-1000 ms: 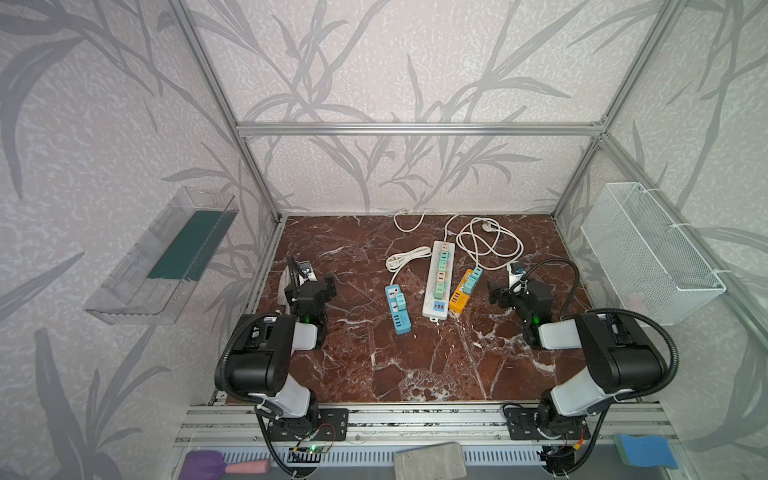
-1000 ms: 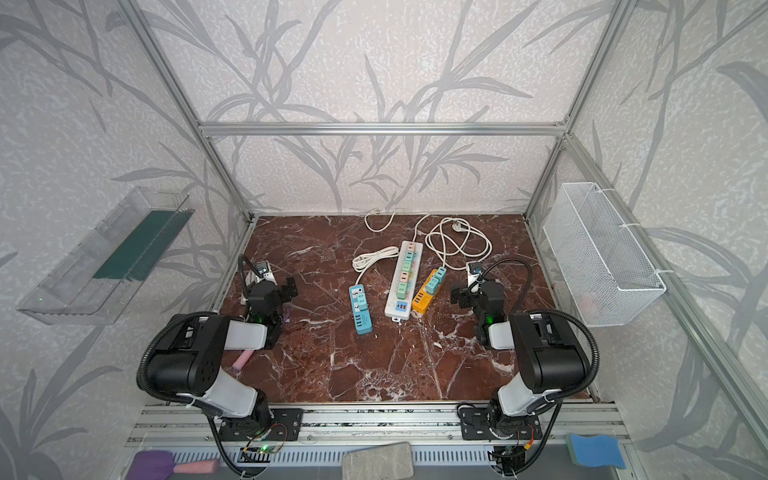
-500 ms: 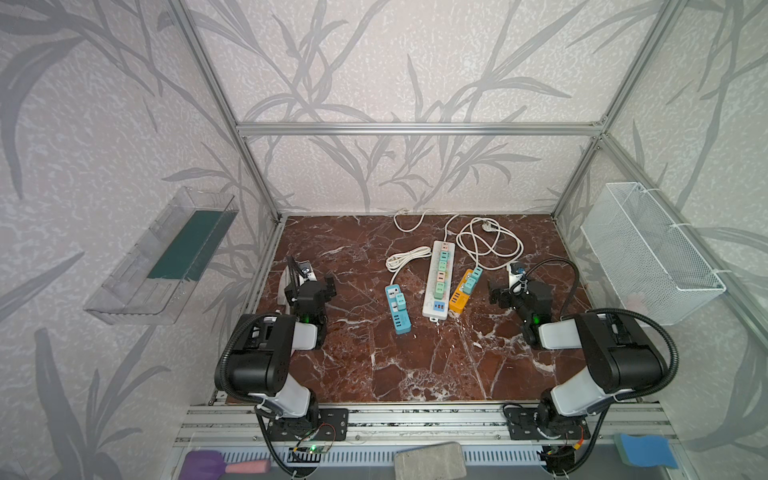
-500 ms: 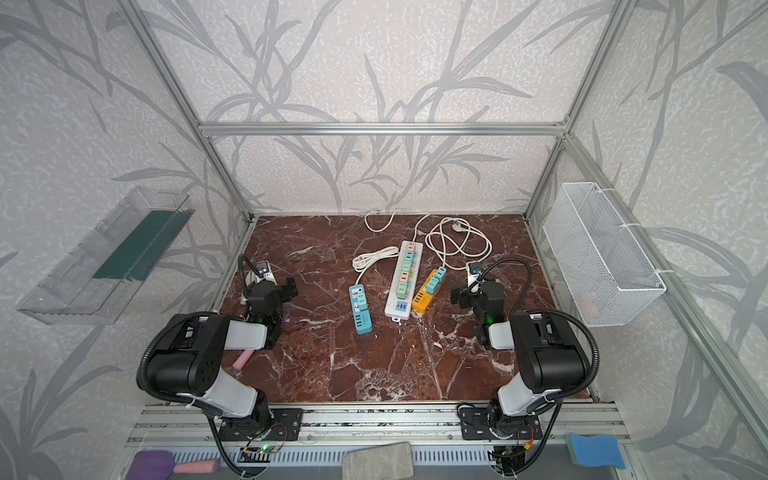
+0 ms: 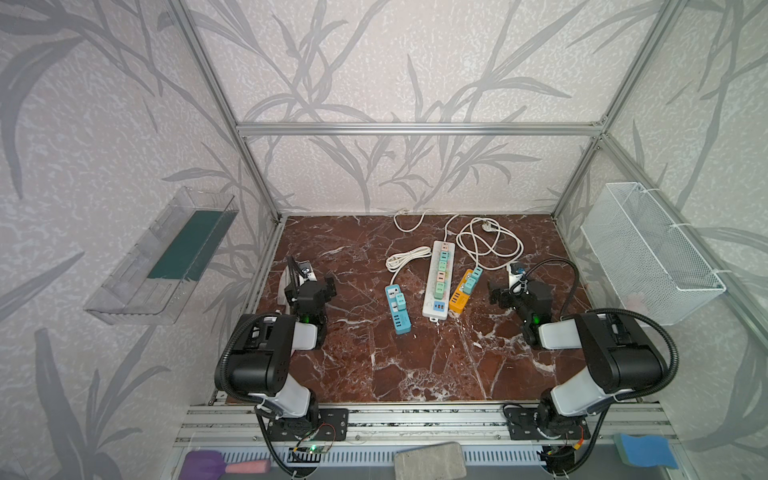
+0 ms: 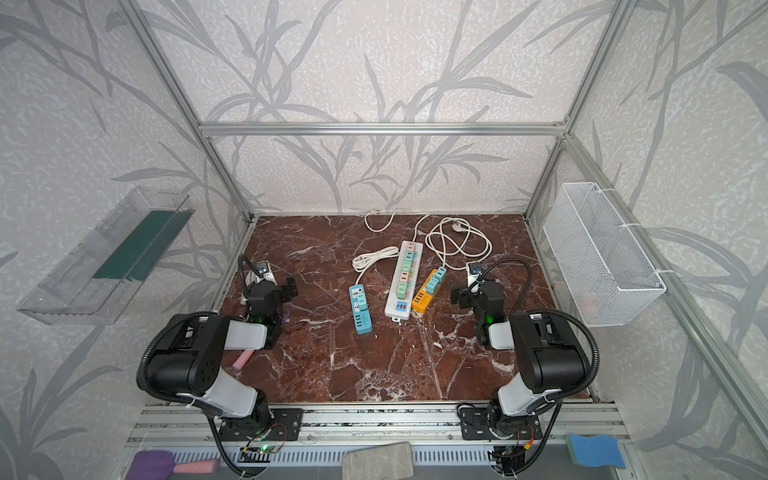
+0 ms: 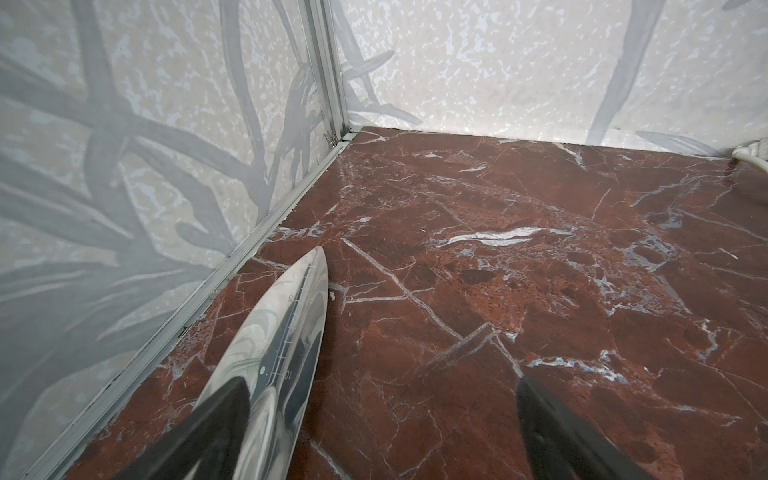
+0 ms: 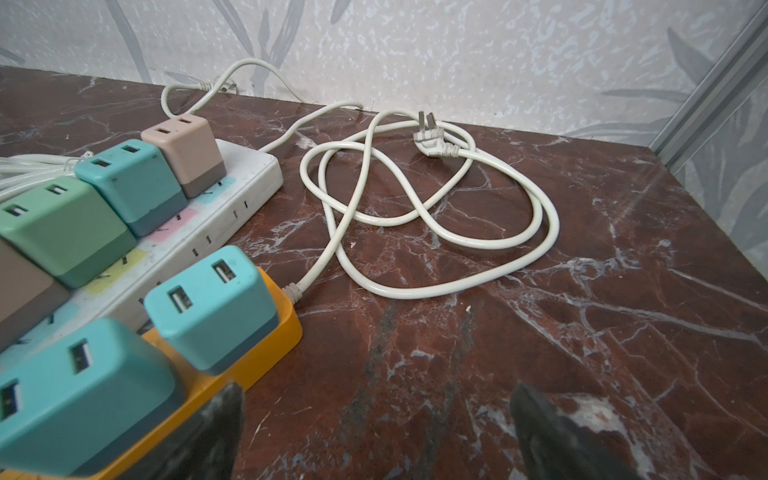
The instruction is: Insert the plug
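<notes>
The left pincer (image 7: 380, 380), near the left edge of the surface (image 5: 374, 361), stands fully open and empty. The right pincer (image 8: 376, 390), near the right edge, is likewise open and empty, just beside the orange strip (image 8: 286, 332). Mid-surface lie the blue strip (image 5: 402, 324) and the white strip (image 5: 432, 311), both carrying adapters. Toward the far edge, the loose plug (image 8: 432, 139) lies amid its coiled cord (image 8: 519, 249), in no socket.

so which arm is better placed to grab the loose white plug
Right. The right gripper is open beside the orange power strip, with the loose white plug lying ahead in its wrist view. The left gripper, also open, faces the wall corner, away from that plug.
</notes>
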Controlling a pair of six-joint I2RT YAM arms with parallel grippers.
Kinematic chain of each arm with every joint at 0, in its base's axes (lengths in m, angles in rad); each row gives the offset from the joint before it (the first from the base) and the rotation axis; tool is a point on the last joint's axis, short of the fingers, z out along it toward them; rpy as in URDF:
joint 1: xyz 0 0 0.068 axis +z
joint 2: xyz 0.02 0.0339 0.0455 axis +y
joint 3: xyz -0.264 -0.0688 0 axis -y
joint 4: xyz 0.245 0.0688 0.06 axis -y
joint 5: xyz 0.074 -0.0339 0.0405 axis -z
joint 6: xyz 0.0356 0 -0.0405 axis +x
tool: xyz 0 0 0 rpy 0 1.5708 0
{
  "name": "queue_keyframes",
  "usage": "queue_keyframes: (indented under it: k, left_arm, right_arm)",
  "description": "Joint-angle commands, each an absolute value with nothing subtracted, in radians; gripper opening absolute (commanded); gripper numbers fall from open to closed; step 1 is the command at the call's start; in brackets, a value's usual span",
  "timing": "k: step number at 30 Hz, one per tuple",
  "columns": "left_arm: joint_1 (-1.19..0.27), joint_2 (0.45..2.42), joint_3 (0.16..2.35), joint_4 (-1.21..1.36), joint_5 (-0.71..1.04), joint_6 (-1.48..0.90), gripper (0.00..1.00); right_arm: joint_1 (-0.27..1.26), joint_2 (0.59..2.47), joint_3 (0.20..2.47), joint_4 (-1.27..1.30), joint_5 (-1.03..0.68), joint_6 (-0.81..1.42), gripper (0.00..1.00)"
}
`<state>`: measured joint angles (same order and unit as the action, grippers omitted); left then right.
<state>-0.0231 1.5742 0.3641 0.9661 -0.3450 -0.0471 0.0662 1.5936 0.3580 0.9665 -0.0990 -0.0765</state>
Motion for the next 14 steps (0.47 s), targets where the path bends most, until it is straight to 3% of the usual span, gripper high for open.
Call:
queue_keyframes:
  k: [1, 14]
  left_arm:
    - [-0.024, 1.582, 0.364, 0.996, -0.343, -0.049, 0.99]
    - [-0.005, 1.577, 0.370, 0.974, -0.258, -0.044, 0.99]
  right_arm:
    - [0.069, 1.585, 0.374, 0.980, -0.107, -0.082, 0.99]
    - [0.069, 1.586, 0.374, 0.981, -0.107, -0.082, 0.99]
